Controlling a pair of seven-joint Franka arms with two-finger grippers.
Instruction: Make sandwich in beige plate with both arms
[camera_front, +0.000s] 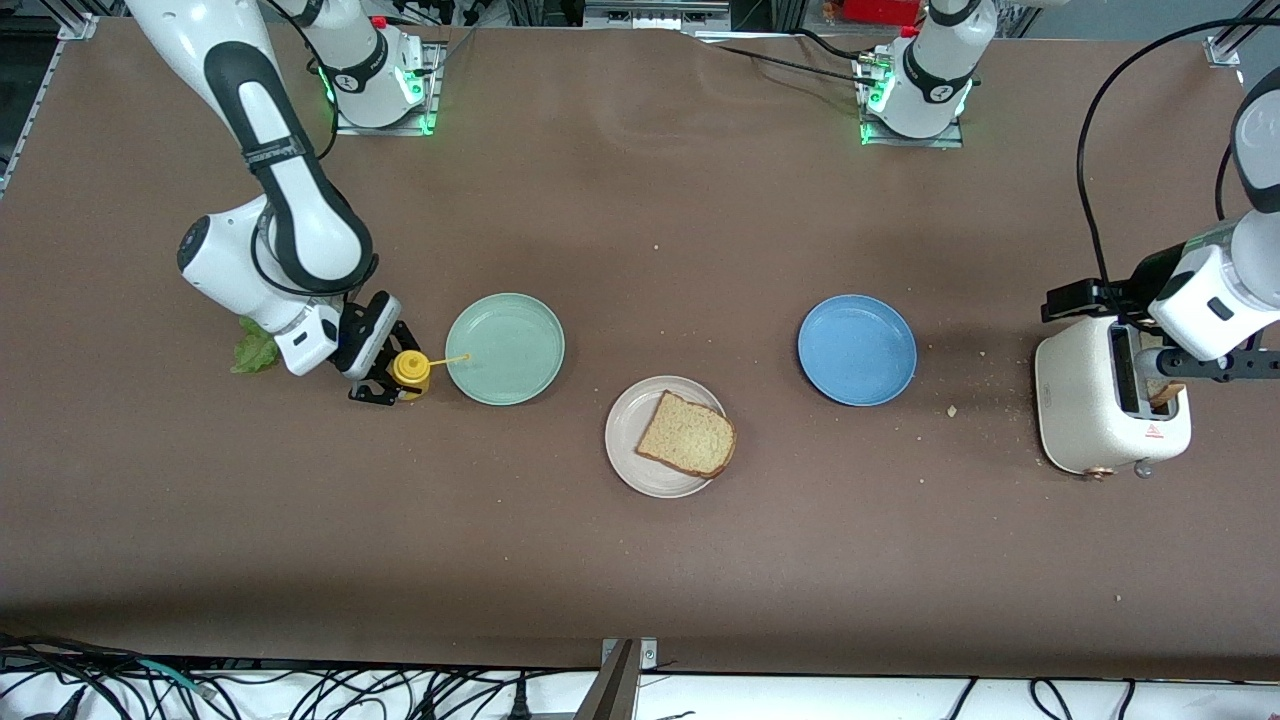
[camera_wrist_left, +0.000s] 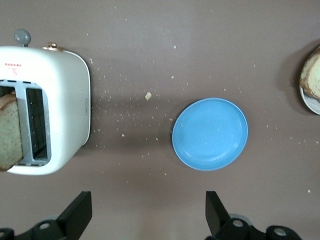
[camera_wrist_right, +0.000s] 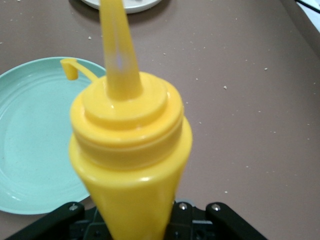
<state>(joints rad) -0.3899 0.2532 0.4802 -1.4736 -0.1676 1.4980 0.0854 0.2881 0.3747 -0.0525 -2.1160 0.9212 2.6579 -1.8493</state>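
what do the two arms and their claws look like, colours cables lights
Both arms are glossy white with rounded joints and black bands; the right arm has a long black panel. Green lights glow at both bases. A black cable loops to the left arm. The left claw has black wedge fingers; the right claw is also black.

i see a brown matte table top (camera_front: 640, 560) filling nearly the whole front view, scattered with pale crumbs (camera_front: 951, 410). along its edge nearest the front camera runs a white strip crossed by loose black cables (camera_front: 300, 690), with a grey metal bracket (camera_front: 625, 675) at the middle. at the edge where the bases stand i make out metal framing (camera_front: 650, 14) and dark clutter. the light is even, with soft shadows.
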